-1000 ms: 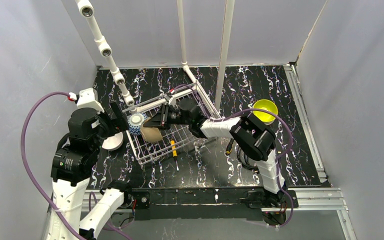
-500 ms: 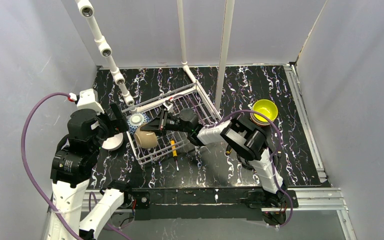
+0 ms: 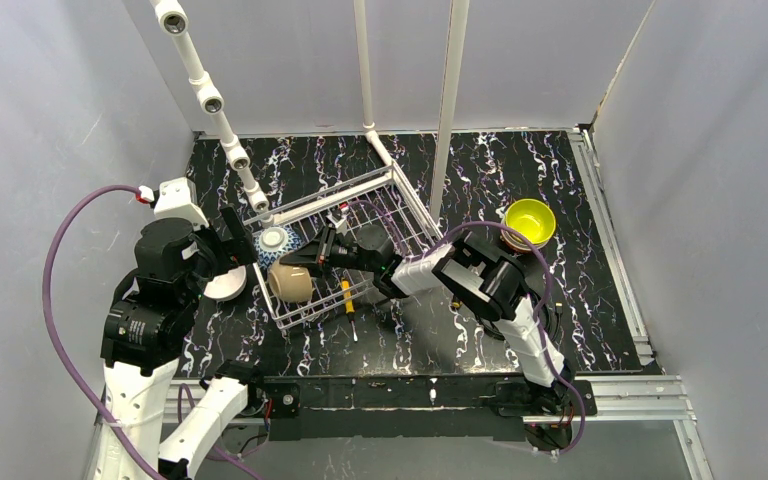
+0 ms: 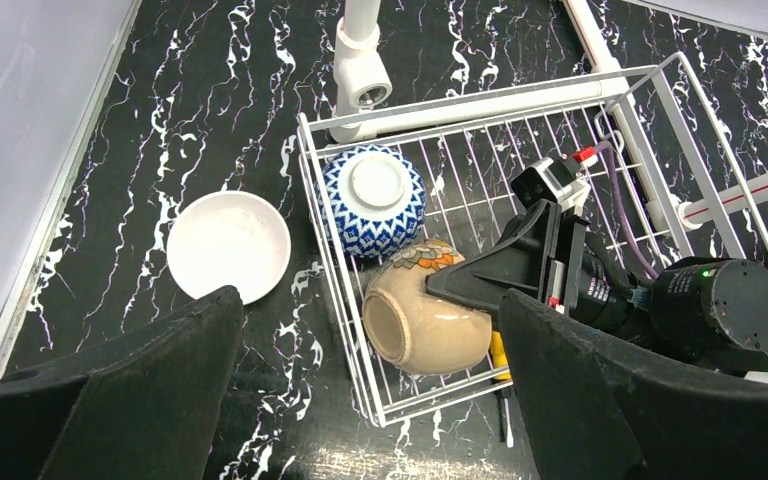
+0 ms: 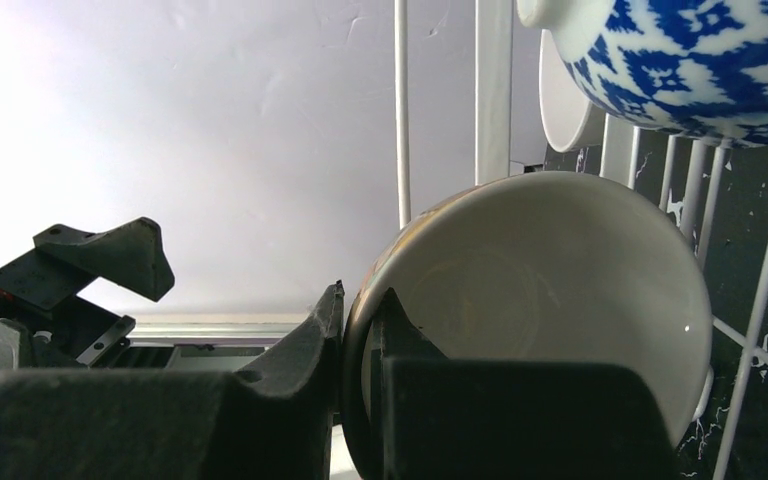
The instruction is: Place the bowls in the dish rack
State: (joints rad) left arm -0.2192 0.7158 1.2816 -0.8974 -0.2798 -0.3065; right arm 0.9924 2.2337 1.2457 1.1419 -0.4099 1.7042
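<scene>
In the near left corner of the dish rack (image 4: 321, 262), a tan bowl (image 4: 425, 322) was tipped on its side, its rim pinched by the right pincer (image 4: 445, 283). A blue-white bowl (image 4: 372, 200) sat upside down at its far side. The left pincer (image 3: 235, 235) gaped empty above the counter (image 4: 210, 100).

left arm: elbow folded up high on the left side, wrist tipped down and forward
left gripper (image 3: 232, 240): jaws spread wide, nothing in them, just hanging in the air
right arm: stretched low and leftward, forearm roughly level
right gripper (image 3: 307, 258): fingers nearly together, pinching the tan bowl (image 3: 290, 283) by its rim
</scene>
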